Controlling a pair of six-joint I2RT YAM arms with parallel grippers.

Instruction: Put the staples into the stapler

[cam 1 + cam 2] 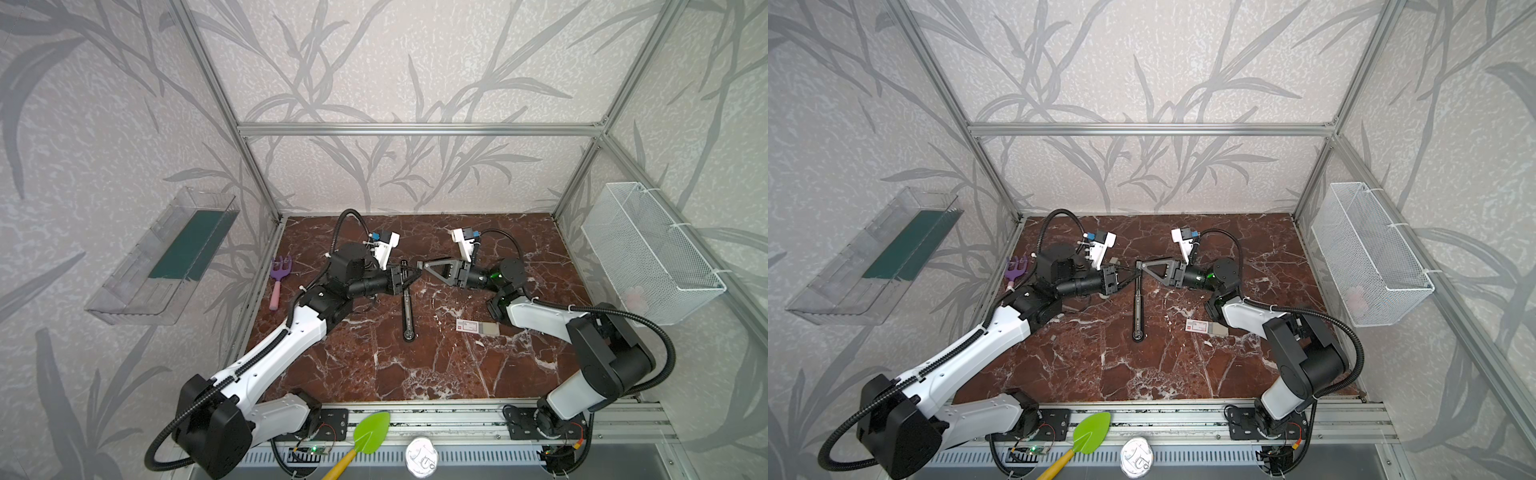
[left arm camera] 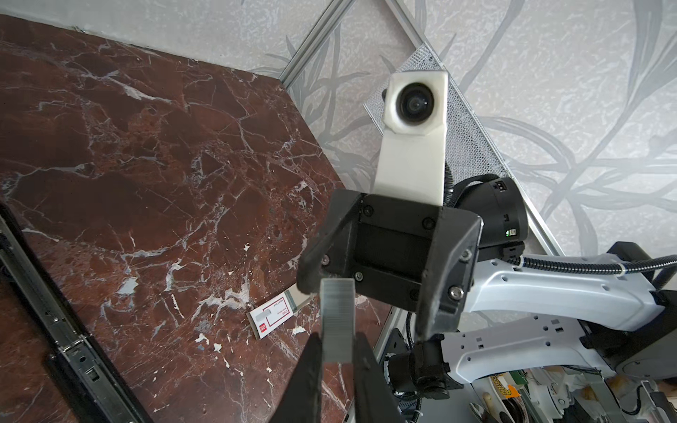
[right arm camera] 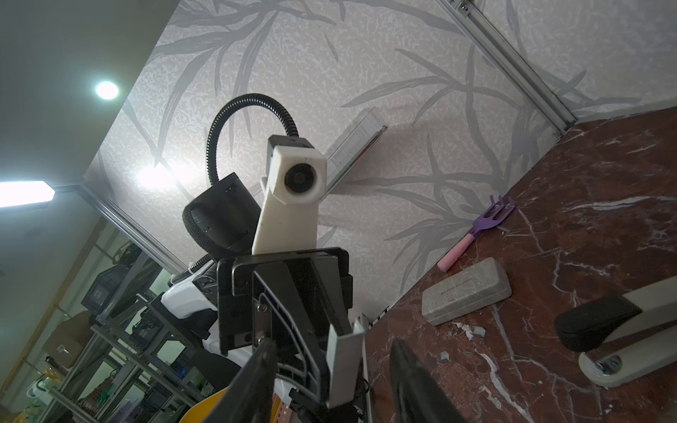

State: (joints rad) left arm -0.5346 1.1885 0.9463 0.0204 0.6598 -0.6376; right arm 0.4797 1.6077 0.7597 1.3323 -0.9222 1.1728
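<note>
My left gripper is shut on the staples, a grey-silver block that sticks out past its fingertips. It holds the block above the far end of the stapler, which lies open on the marble and shows its silver rail. My right gripper faces the left gripper tip to tip. Its jaws are open around the staples, with a gap on each side. The white staple box with a red mark lies on the table under the right arm.
A beige-and-black stapler, a grey case and a purple toy fork lie on the left side of the table. A wire basket hangs on the right wall and a clear bin on the left wall. A green spade rests on the front rail.
</note>
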